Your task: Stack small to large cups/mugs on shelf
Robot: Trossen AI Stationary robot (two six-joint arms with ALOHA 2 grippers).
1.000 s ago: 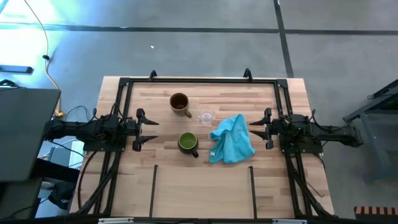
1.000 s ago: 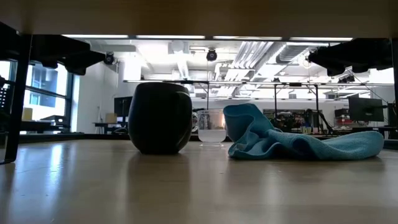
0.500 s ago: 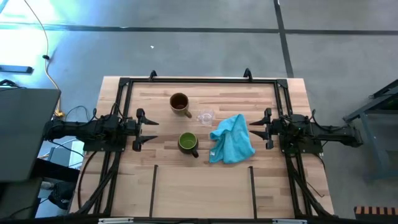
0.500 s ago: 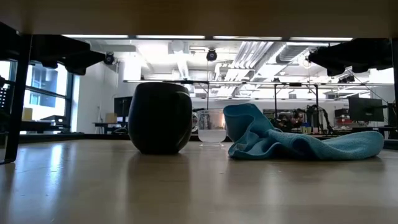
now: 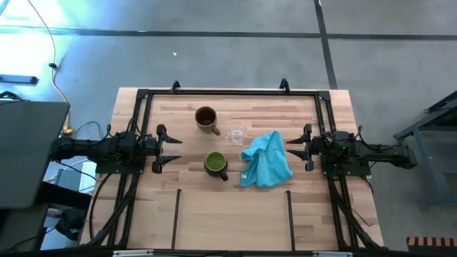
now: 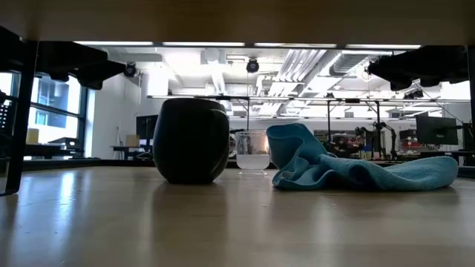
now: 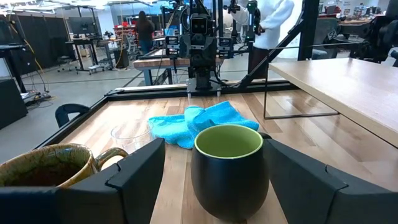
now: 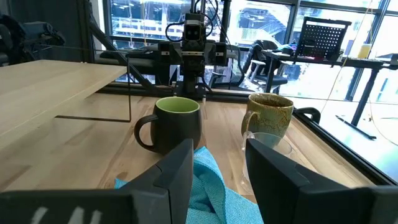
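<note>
The brown mug (image 5: 206, 118) stands upright toward the far side of the table, and the clear glass cup (image 5: 236, 133) is just right of it. The green mug with the dark outside (image 5: 216, 164) stands nearer, mid-table; it fills the centre of the left wrist view (image 7: 229, 168). The shelf (image 5: 232, 218) is the raised wooden board along the near edge, between two thin black bars. My left gripper (image 5: 170, 148) is open at the table's left, the right gripper (image 5: 296, 148) open at its right. Neither touches a vessel.
A crumpled turquoise cloth (image 5: 266, 158) lies right of the green mug, between it and my right gripper. Black frame rails (image 5: 228, 93) run round the table. People stand in the room beyond, seen in the left wrist view.
</note>
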